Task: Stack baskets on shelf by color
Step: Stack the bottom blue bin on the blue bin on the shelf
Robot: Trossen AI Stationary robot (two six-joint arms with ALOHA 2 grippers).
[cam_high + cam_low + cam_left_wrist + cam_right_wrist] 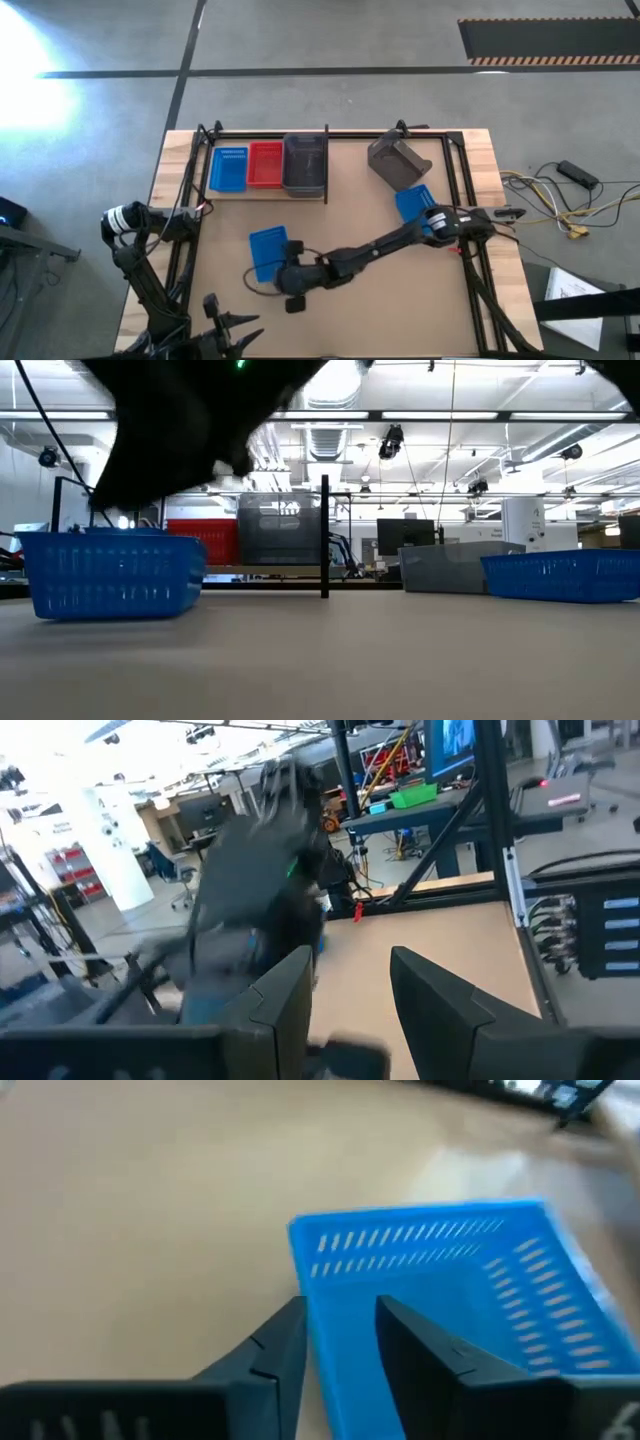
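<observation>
Brown tabletop [420, 300] carries a loose blue basket [267, 252] near its front-left. The right gripper [340, 1342] is above its rim, fingers part open; drawing away seems next. The left gripper [350, 995] waits, parted, at the front-left corner.

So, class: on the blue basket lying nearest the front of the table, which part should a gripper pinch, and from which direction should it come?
Probably a thin side wall at the rim of the blue basket, coming from above. It sits upright with its open top up, so one finger can drop inside and one outside. The right gripper is above the basket now, clear of its walls, fingers apart.
</observation>
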